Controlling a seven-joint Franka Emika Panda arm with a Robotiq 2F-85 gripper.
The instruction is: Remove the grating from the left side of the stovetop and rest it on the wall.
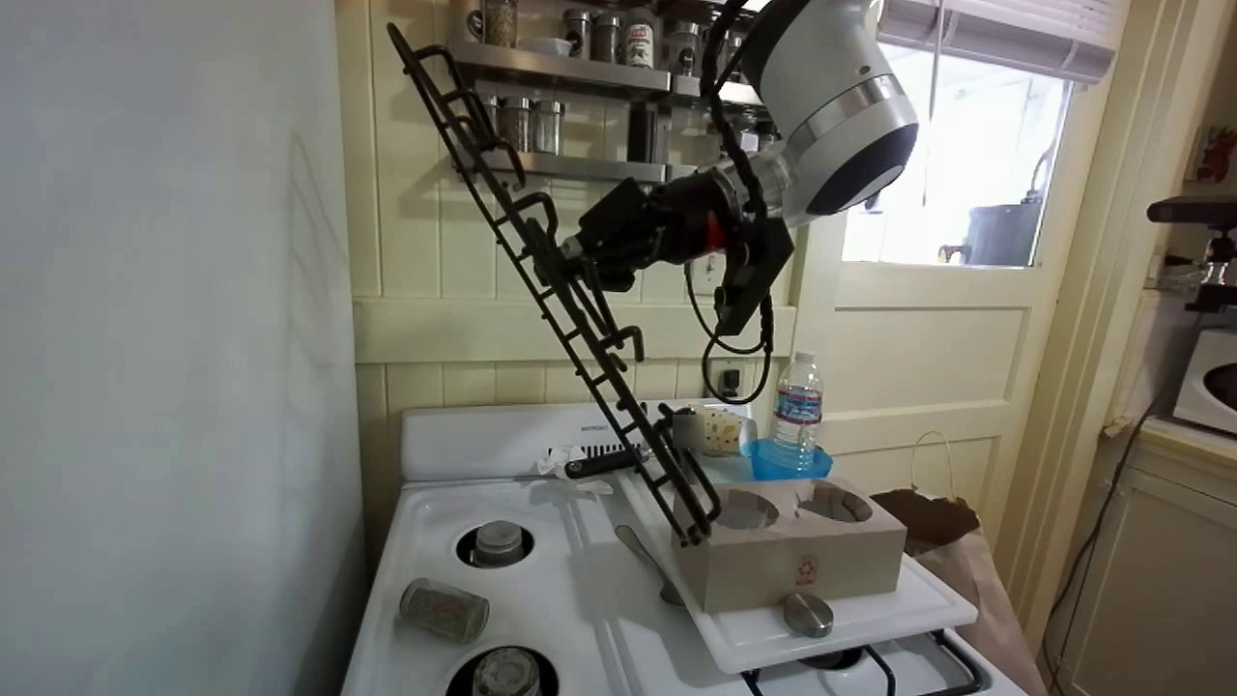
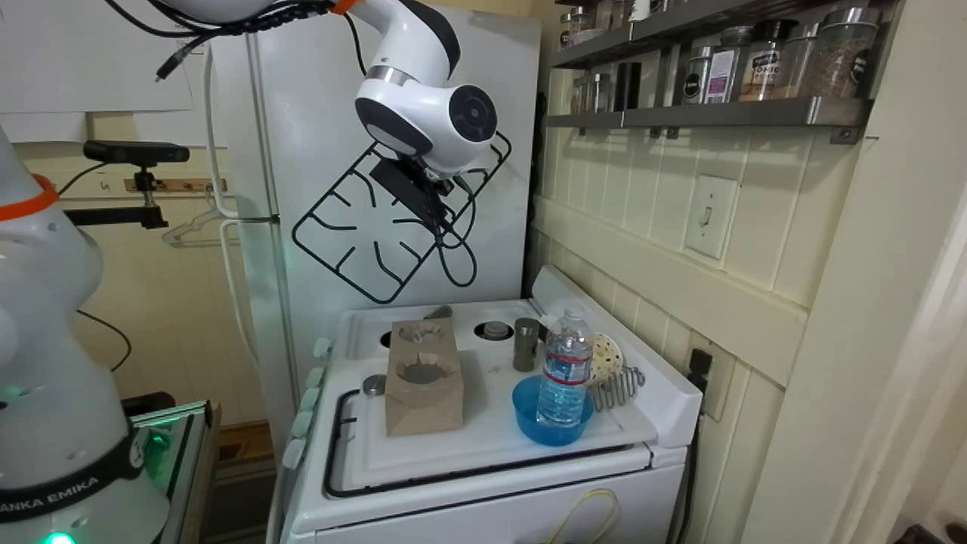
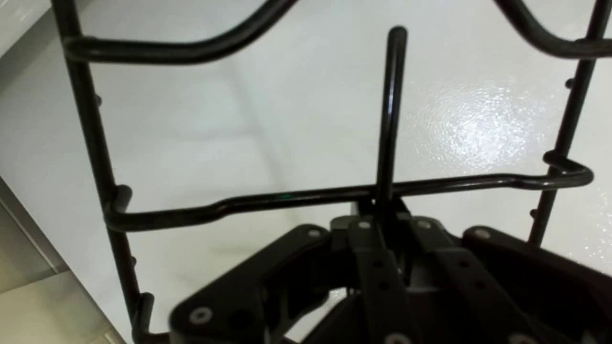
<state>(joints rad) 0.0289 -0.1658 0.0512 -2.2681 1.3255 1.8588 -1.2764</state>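
The grating (image 1: 585, 324), a long black metal frame with inward prongs, hangs tilted in the air above the stovetop (image 1: 551, 604). It also shows in an exterior view (image 2: 420, 261) and in the wrist view (image 3: 306, 197). My gripper (image 1: 570, 249) is shut on a bar at its middle; in the wrist view the fingers (image 3: 382, 210) pinch a prong by the crossbar. The wall (image 1: 174, 338) is a plain pale flat surface behind the grating in the wrist view (image 3: 311, 119). A gap shows between grating and wall, with a faint shadow on it. The left burners are bare.
A jar (image 1: 445, 611) lies on its side between the left burners. A white tray (image 1: 928, 604) holds a cardboard carrier (image 1: 802, 561) and a blue bowl (image 1: 788, 461) with a water bottle (image 1: 798, 416). Spice shelves (image 1: 580, 68) stick out behind the grating's upper end.
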